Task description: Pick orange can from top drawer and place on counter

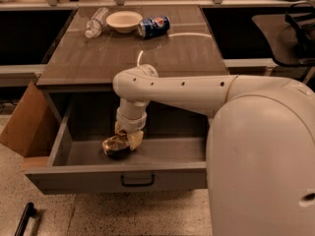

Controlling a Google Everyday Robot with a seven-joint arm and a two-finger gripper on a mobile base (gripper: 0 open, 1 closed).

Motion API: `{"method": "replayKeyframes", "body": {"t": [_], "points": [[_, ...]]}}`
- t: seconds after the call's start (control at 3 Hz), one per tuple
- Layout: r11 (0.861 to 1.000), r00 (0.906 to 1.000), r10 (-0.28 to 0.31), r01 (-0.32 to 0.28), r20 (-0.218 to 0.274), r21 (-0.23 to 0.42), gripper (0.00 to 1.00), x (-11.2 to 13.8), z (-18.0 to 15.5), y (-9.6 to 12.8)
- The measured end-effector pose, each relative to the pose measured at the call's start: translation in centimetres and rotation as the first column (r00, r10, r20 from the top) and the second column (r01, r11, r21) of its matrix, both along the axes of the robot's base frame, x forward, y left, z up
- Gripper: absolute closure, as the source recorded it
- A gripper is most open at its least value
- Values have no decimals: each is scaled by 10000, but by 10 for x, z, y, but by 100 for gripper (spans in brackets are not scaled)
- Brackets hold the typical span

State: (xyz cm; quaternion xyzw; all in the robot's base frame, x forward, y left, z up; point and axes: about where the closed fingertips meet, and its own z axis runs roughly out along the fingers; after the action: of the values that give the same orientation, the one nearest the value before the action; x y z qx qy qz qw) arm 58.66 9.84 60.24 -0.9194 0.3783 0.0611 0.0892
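The orange can point(115, 144), dented and shiny gold, lies on the floor of the open top drawer point(162, 175), left of its middle. My gripper point(126, 137) reaches down into the drawer from the white arm point(182, 88) and is closing on the can. One cream finger point(135, 139) presses its right side and the other is at its upper left. The can still rests low in the drawer. The counter point(98, 58), with a white arc on it, lies just behind the drawer.
On the counter's far edge are a blue Pepsi can point(153, 26) on its side, a white bowl point(124, 20) and a clear plastic bottle point(95, 22). A brown cardboard flap point(24, 127) leans at the drawer's left. The robot's white body point(261, 161) fills the right.
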Motion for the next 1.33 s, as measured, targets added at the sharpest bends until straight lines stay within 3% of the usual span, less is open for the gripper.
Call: {"method": "replayKeyframes", "body": {"t": [0.33, 0.67, 1.0, 1.33], "points": [[9973, 9988, -448, 434, 219, 595, 86, -5, 18, -14], [9817, 9912, -1247, 1168, 442, 1502, 100, -10, 50, -46], [9465, 9681, -2483, 2355, 322, 2205, 100, -14, 79, -90], [9465, 9681, -2483, 2355, 322, 2205, 100, -14, 79, -90]]}}
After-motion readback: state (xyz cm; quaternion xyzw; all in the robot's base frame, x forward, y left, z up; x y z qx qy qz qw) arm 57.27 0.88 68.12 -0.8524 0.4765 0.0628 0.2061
